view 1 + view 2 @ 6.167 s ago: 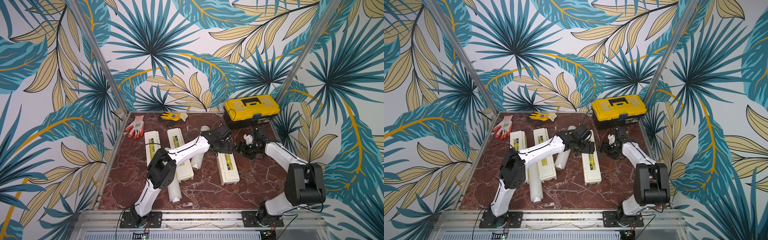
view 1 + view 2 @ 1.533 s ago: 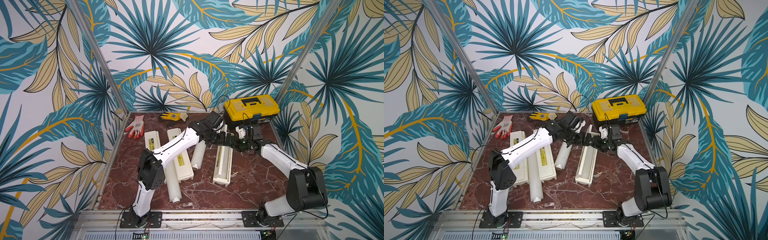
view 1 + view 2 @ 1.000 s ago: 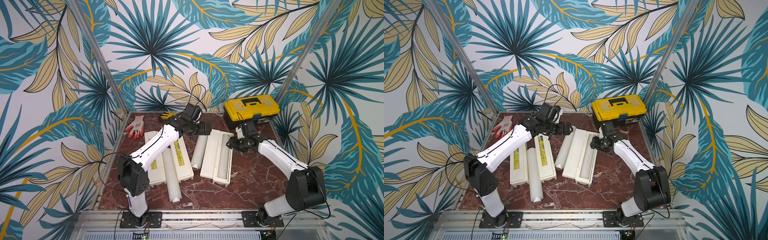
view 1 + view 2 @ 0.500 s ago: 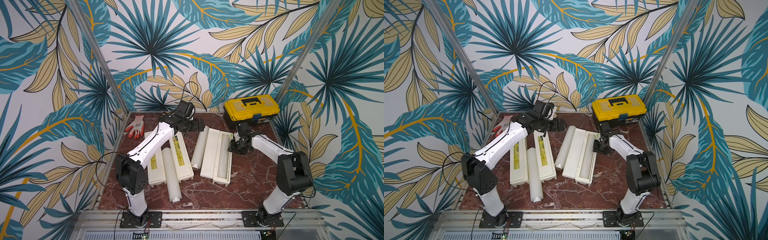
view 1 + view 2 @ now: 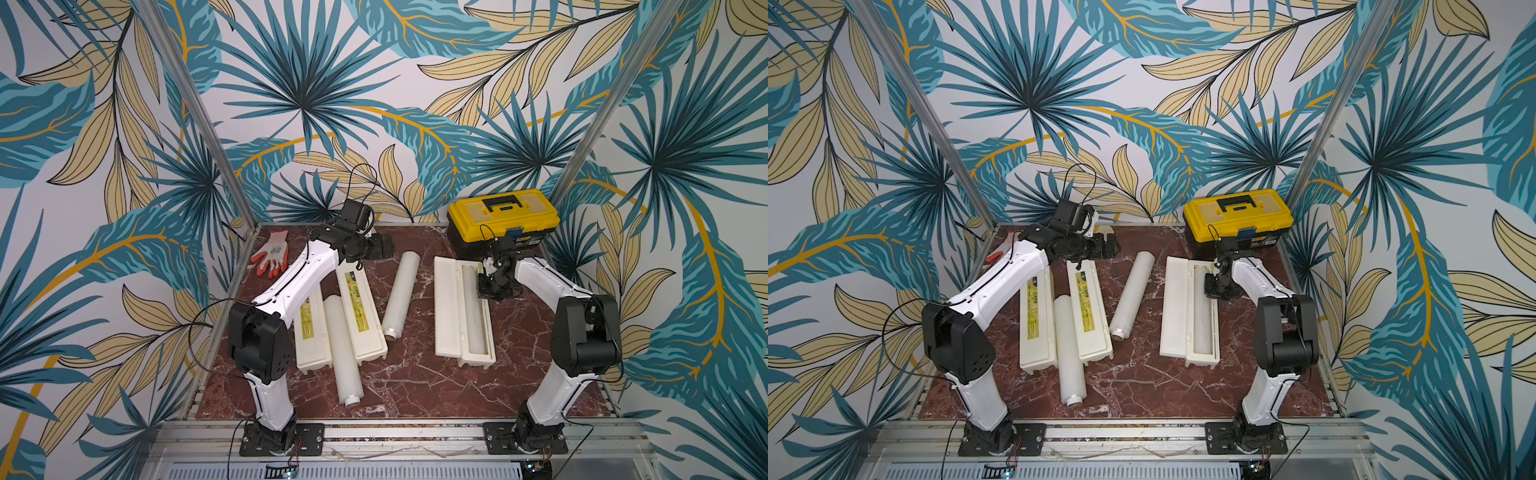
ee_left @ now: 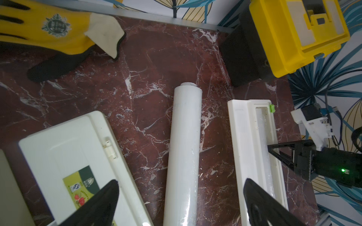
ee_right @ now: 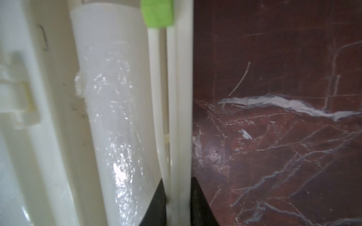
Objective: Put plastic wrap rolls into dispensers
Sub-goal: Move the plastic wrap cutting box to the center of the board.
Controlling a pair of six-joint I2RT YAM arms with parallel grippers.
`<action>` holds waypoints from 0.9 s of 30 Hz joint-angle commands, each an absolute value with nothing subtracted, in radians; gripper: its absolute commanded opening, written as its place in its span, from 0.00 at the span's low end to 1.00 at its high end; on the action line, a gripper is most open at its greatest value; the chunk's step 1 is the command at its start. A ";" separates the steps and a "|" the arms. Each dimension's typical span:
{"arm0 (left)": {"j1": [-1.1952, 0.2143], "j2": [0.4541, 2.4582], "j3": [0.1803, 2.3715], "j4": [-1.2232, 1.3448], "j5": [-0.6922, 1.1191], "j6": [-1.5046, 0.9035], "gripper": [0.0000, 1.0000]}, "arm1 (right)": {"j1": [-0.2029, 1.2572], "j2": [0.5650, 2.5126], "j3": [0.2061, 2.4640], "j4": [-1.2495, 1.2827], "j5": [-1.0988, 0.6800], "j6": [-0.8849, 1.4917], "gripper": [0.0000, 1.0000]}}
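One open dispenser (image 5: 446, 307) by the table's (image 5: 415, 386) right edge cradles a roll (image 5: 473, 320), the right gripper (image 7: 177, 203) pinched tight on its outer wall; the left gripper (image 6: 181, 182) gapes wide and empty near the back edge, by a loose roll (image 5: 400, 295); a third roll (image 5: 343, 349) lies between two closed dispensers (image 5: 361, 316).

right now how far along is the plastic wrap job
Done: one plastic wrap roll lies in the open dispenser. In hand: the right gripper pinches that dispenser's wall; the left gripper is open, empty. Remaining: two loose rolls, two closed dispensers, and this lid.
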State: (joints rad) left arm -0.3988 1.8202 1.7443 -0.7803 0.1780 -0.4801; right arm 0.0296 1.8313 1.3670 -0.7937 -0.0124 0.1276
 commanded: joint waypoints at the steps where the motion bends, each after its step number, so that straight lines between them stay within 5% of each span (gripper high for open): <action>1: -0.365 1.844 1.697 -0.773 0.180 -0.513 1.00 | -0.011 1.891 1.399 -0.879 0.092 0.032 0.19; 16: -0.258 1.807 1.598 -0.773 0.167 -0.554 1.00 | -0.131 2.036 1.568 -0.910 0.152 -0.147 0.27; 18: -0.247 1.809 1.598 -0.773 0.172 -0.549 1.00 | -0.131 2.023 1.573 -0.910 0.108 -0.136 0.35; 21: -0.230 1.813 1.600 -0.775 0.175 -0.539 1.00 | -0.130 1.991 1.599 -0.959 0.073 -0.096 0.61; 27: -0.181 1.795 1.598 -0.774 0.133 -0.540 1.00 | -0.089 1.735 1.563 -0.976 0.045 0.038 0.80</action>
State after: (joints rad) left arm -0.2092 1.8339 1.6165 -0.7811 0.1650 -0.5476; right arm -0.1238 1.8969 1.5665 -0.9283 0.0788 -0.0452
